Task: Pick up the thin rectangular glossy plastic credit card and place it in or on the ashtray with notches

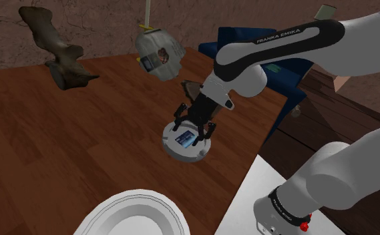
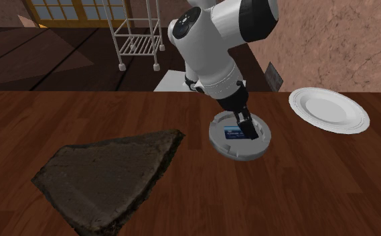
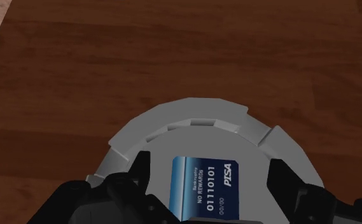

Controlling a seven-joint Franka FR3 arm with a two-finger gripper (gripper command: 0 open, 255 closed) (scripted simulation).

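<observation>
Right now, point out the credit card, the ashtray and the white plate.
credit card [image 3: 205, 184], wrist view, middle of its blue face
ashtray [image 3: 198, 108], wrist view, its grey rim
white plate [image 2: 329, 109], second exterior view, its bare centre

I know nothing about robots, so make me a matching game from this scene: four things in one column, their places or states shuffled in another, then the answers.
Things:
1. blue card
2. white plate
3. dark rough slab
4. pincer

Places or states:
A. open, straddling the card
B. lying inside the grey ashtray
C. flat on the table, second exterior view's lower left
D. on the table, second exterior view's right

Pairs: 1-B, 2-D, 3-C, 4-A
</observation>
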